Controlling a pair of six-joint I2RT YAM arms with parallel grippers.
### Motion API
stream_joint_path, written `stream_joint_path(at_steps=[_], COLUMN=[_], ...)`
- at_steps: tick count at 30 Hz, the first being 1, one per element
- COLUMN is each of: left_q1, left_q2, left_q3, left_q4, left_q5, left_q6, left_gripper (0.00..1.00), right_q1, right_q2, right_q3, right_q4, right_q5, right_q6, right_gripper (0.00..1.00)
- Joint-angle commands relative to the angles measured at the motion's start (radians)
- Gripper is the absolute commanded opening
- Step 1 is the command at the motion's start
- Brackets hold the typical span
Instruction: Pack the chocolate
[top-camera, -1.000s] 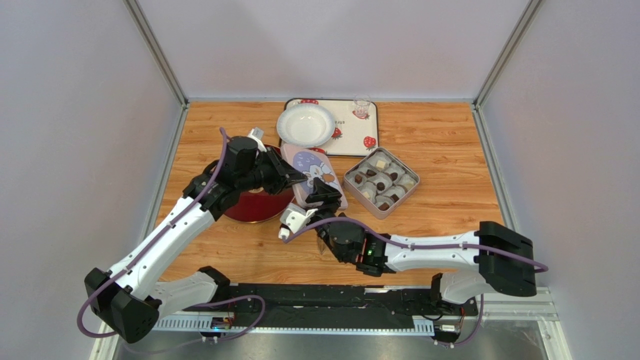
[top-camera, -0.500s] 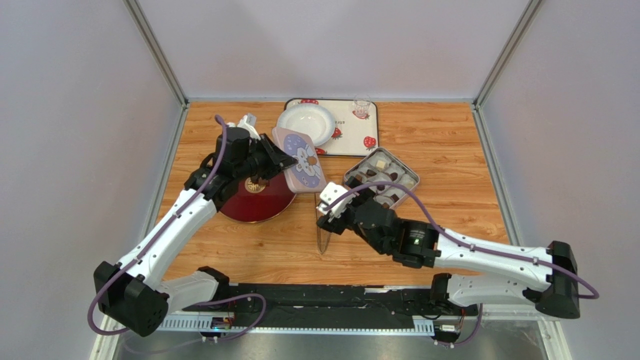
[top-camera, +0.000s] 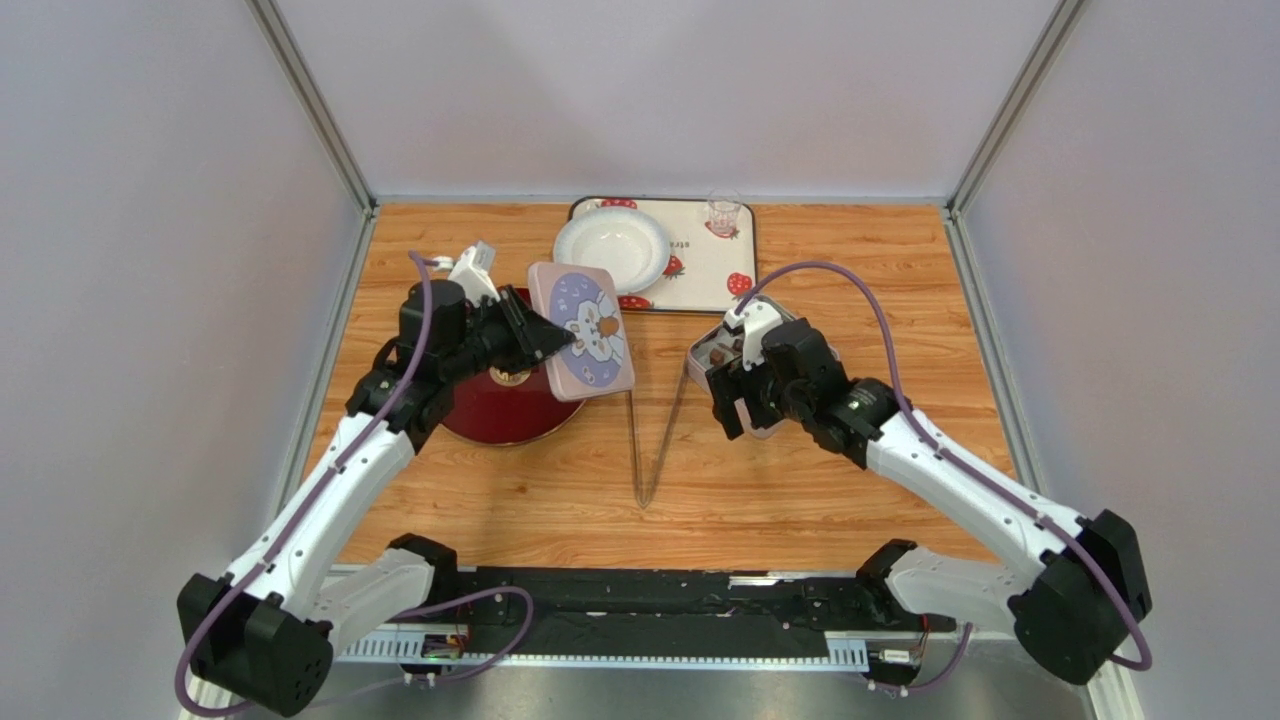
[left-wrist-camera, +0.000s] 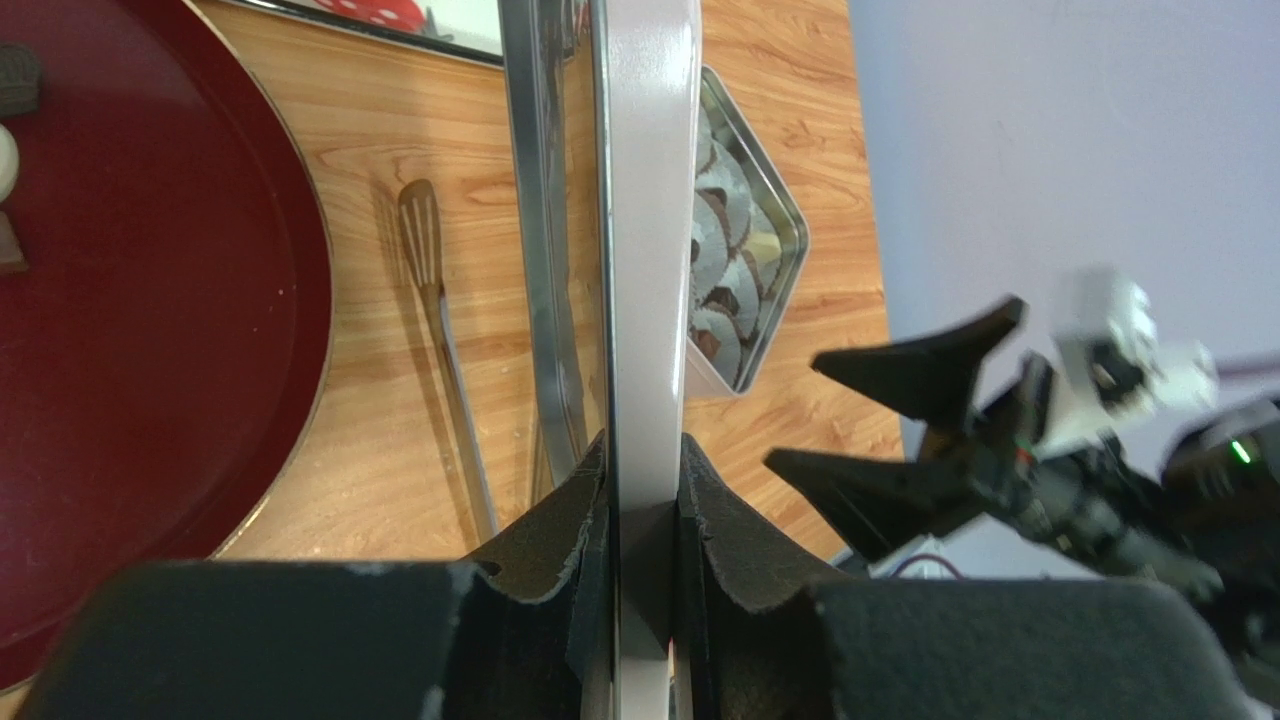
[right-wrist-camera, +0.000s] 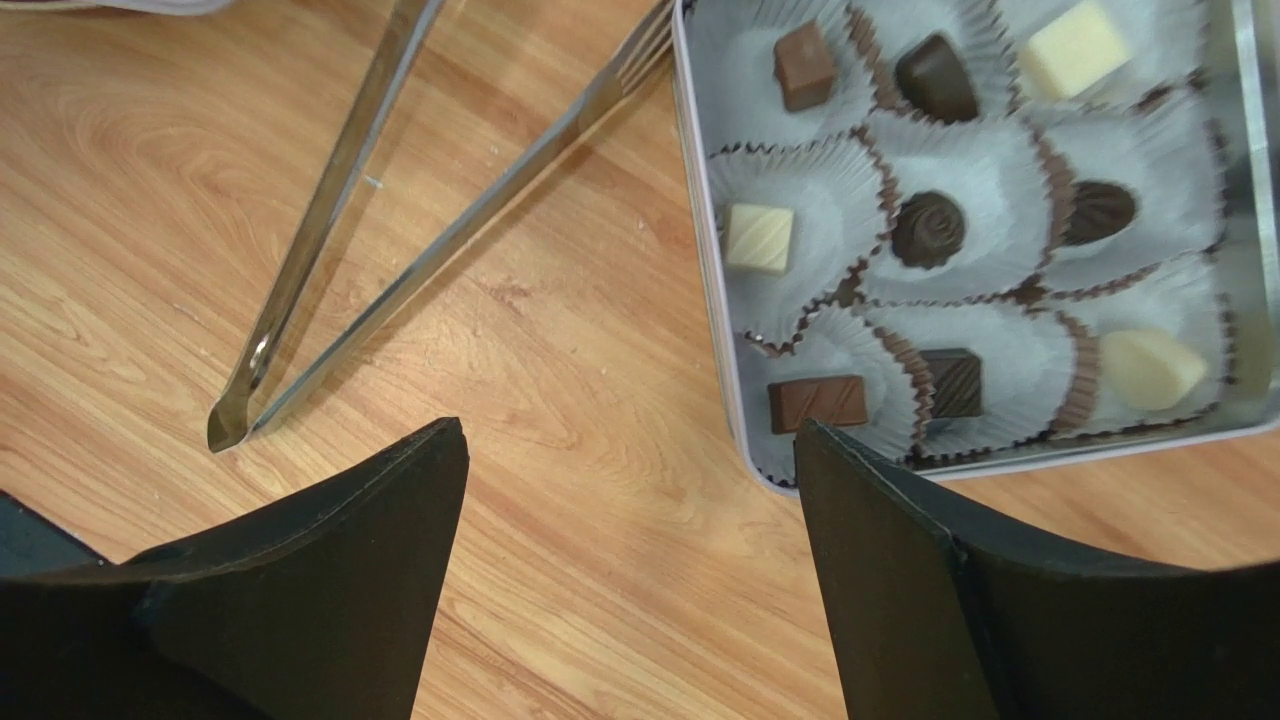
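Note:
The chocolate, dark (right-wrist-camera: 929, 228) and cream-white (right-wrist-camera: 757, 236) pieces, sits in paper cups inside the square tin (right-wrist-camera: 718, 323). My right gripper (right-wrist-camera: 631, 450) hangs open over bare wood just left of the tin's near corner, holding nothing. From above, that gripper (top-camera: 732, 408) and its arm cover most of the tin (top-camera: 702, 360). My left gripper (top-camera: 526, 333) is shut on the pink illustrated tin lid (top-camera: 579, 330) and holds it tilted above the red plate (top-camera: 504, 413). The left wrist view shows the lid (left-wrist-camera: 646, 225) edge-on between the pads. A few chocolate pieces (left-wrist-camera: 12, 75) lie on the red plate (left-wrist-camera: 150, 300).
Metal tongs (top-camera: 654, 435) lie on the wood between the plate and the tin, arms spread toward the back. A white bowl (top-camera: 612, 248) and a small glass (top-camera: 724, 218) stand on a strawberry-print tray (top-camera: 706, 278) at the back. Grey walls enclose three sides.
My right gripper has opened wider and swung right, from beside the lid to the tin. The left gripper has carried the lid left and back, over the red plate.

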Motion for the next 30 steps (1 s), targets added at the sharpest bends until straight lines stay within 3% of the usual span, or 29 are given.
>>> stream_joint_path(at_steps=[1,7,19,30], left_q1=[0.005,0.008,0.009,0.009], left_q2=[-0.091,-0.16,-0.198,-0.21], left_q3=[-0.036,-0.079,-0.084,-0.083], left_q4=[0.073,0.047,0.022,0.024], left_q5=[0.073,0.082,0.099,0.104], left_q6=[0.063,0.066,0.076,0.066], left_gripper=[0.0,0.0,0.0,0.0], right_q1=[-0.058,-0.116,-0.116,0.031], right_q2=[0.093,0.205,0.251,0.236], right_q3=[0.032,0.039,0.015,0.013], right_q4=[-0.018,-0.004,0.031,0.039], right_q5=[-0.181,-0.156,-0.15,-0.156], right_q6=[0.056,0.063,0.076,0.21], right_gripper=[0.84,0.83,0.81,0.79])
